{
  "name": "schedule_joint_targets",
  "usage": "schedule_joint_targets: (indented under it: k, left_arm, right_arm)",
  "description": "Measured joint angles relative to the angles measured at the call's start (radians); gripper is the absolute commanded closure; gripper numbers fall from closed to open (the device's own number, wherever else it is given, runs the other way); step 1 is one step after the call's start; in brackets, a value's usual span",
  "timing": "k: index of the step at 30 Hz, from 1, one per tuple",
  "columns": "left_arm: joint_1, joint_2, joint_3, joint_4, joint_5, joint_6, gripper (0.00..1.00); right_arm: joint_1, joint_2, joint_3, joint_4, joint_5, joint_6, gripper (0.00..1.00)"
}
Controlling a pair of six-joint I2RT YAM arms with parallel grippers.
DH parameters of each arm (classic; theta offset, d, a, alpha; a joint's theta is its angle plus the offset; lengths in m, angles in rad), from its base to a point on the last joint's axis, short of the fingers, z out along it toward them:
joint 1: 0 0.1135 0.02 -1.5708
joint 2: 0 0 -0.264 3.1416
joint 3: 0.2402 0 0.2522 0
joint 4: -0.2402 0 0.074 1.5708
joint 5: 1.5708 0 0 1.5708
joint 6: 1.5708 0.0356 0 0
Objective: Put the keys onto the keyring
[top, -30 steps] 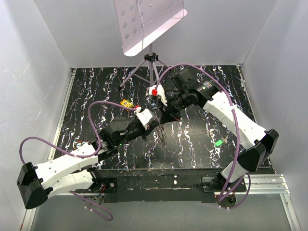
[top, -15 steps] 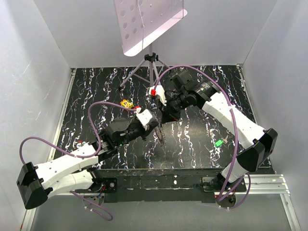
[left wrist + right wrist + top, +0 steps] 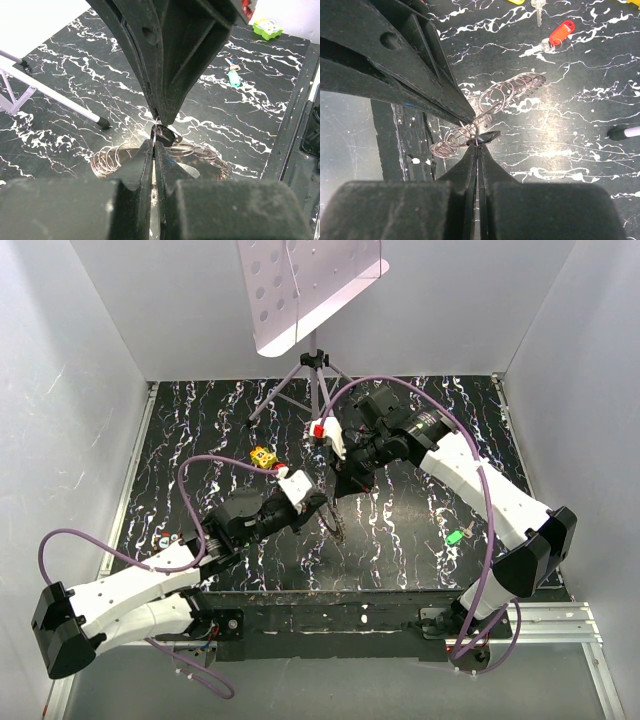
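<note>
Left gripper [image 3: 154,145] and right gripper [image 3: 160,119] stood clenched, tips meeting at the black key [image 3: 168,136]; which pinched it was unclear. Keyring [image 3: 107,161] lay directly beneath, equally near both.

Top edge cuts off one key [image 3: 538,12] at its head

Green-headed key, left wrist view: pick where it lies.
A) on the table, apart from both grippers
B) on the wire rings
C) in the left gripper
A: the small green-headed metal key lies flat on the black white-veined table, clear of the left gripper and right gripper.
</note>
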Motion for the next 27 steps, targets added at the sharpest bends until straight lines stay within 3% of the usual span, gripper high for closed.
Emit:
schedule_joint_targets:
  k: [12,27]
  left_arm:
    - [-0.003,-0.053,-0.066,0.076,0.006,-0.045,1.0]
    - [-0.003,-0.106,-0.165,0.303,0.032,-0.181,1.0]
  right_arm:
    - [-0.013,-0.003,-0.03,0.016,-0.079,0.004,0.99]
    - [-0.054,-0.013,-0.042,0.008,-0.245,0.004,0.99]
